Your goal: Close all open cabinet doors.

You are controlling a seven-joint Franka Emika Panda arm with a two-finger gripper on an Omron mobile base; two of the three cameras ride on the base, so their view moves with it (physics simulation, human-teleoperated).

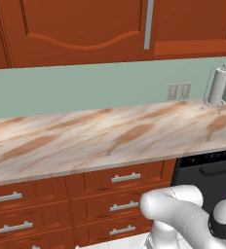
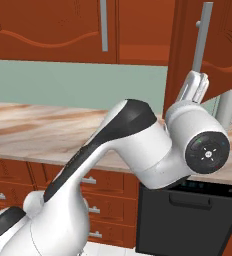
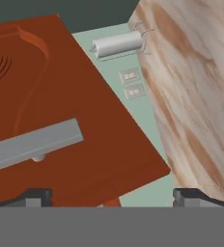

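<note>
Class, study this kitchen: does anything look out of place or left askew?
Yes. One cabinet door stands swung open over the counter, while the neighbouring door lies flush. The hand is at the open door's lower edge.

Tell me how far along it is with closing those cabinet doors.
Done: the left cabinet door sits flush, its bar handle against the front. In hand: the right cabinet door stands swung out over the marble counter, and the gripper is up beside its lower edge; the hand view shows that door's face filling the space between the fingertips. Left: pushing that door shut.
</note>
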